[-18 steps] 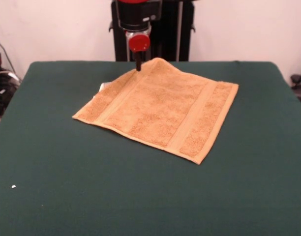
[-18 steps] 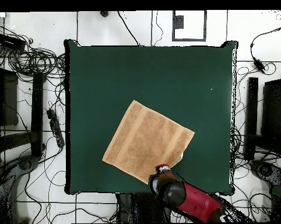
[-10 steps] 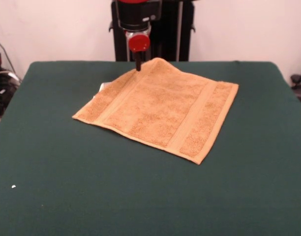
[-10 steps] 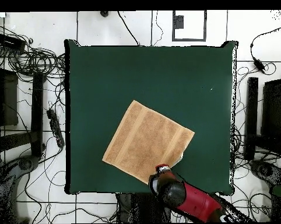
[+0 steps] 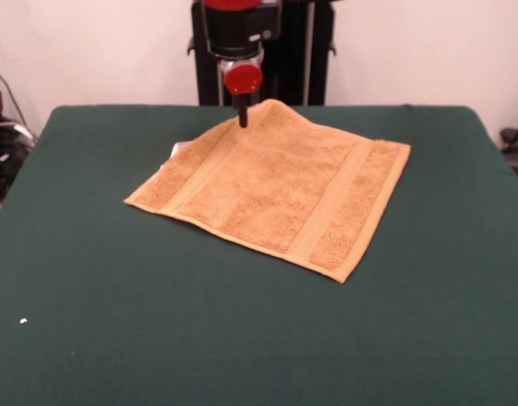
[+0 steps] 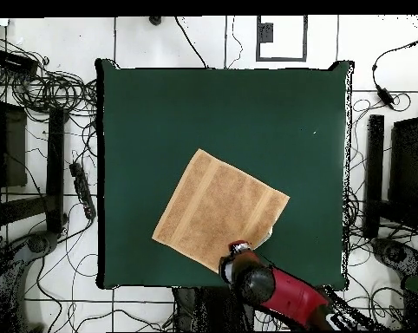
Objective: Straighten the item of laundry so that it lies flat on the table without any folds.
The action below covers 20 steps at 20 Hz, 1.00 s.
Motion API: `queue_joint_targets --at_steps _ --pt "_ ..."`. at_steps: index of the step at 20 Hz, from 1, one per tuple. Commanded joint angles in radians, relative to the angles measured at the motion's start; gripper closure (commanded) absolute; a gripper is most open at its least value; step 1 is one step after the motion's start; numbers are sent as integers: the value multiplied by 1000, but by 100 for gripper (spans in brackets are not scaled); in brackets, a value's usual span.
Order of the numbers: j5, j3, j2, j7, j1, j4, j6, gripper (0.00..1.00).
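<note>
The towel (image 5: 272, 189) is spread on the table (image 5: 242, 338) toward the robot-side edge, its corner there raised. The end effector (image 5: 242, 118) is poised at that corner; its opening cannot be told. A drag could bunch the cloth.

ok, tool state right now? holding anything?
Tool: cannot tell whether it is open or closed, but holding nothing. Its dark tip sits at the towel's raised corner nearest the robot; it has no grip on it.
</note>
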Motion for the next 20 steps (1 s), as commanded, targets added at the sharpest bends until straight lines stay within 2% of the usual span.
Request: queue_joint_targets --at_steps 1,5,10,15,20 --pt "-99 139 79 -115 55 -204 51 0" --pt "-204 133 67 -197 77 -283 129 0" --pt "-278 150 57 -194 105 -362 188 0" --pt "-270 198 77 -133 114 -420 230 0" --pt "-224 239 105 -87 121 -479 269 0"
